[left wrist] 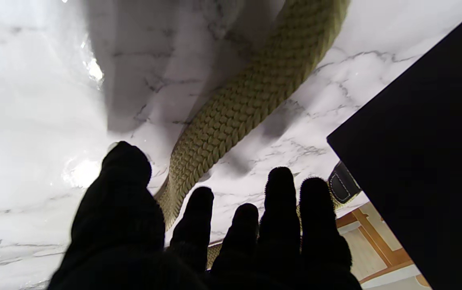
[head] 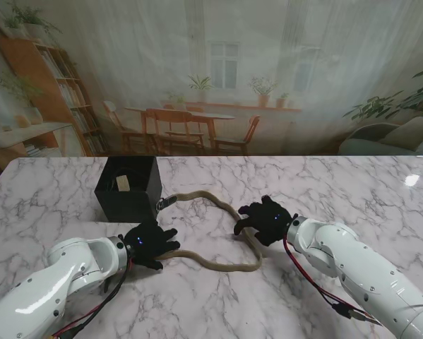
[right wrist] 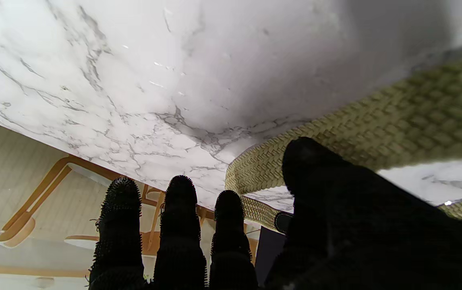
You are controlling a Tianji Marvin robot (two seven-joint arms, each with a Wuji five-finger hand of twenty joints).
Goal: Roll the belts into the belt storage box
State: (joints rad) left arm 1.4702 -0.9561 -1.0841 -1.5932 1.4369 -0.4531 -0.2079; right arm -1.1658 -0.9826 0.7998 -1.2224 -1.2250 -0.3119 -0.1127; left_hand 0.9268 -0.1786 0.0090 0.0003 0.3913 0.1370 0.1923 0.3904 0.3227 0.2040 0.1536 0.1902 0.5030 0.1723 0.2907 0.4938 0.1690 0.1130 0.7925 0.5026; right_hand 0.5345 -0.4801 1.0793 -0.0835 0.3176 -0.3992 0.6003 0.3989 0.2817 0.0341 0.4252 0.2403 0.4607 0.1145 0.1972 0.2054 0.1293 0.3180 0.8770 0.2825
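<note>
Both my black-gloved hands, left [head: 150, 245] and right [head: 265, 219], hover spread and empty over the woven olive belt [head: 218, 266]; next, pinch one end and start rolling toward the black storage box [head: 126, 189].

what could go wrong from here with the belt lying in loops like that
1. The belt snakes across the marble table in loose curves, so a roll started at the end by the left hand may come out skewed or loose.
2. The buckle end lies against the black storage box; pulling could drag or catch on the box.
3. Both hands look open over the belt, right hand included, so the woven strap could slip under the fingers.
</note>
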